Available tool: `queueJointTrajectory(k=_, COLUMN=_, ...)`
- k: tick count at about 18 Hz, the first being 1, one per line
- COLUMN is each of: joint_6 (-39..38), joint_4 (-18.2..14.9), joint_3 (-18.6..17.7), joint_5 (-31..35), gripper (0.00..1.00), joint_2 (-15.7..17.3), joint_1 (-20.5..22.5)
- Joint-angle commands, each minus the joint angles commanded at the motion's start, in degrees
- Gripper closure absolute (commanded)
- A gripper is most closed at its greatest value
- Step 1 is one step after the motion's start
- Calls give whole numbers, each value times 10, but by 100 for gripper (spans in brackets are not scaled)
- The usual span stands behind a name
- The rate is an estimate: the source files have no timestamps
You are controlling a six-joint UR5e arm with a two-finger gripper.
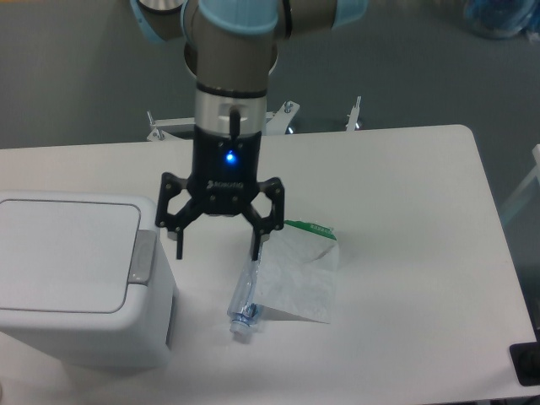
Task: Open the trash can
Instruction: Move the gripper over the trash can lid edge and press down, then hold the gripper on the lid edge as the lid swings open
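Single fixed camera — high, facing arm base, looking down over table [405, 186].

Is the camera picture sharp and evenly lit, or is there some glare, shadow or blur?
In the fixed camera view the light is soft and even, with no hard glare; the trash can throws only a faint shadow at its right side, the pincer looks slightly soft, and its blue lamp blooms a little.

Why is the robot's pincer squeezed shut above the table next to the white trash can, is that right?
Not quite. The pincer is open, its fingers spread wide apart and holding nothing. It does hang above the table next to the white trash can, as the fixed camera shows.
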Motion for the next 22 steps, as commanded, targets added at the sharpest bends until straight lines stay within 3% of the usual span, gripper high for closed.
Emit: queueJointTrajectory(k=22, joint_6=0, joint_4=2, joint_3=-16, joint_5=1, gripper=0, joint_2=-9, joint_1=-25)
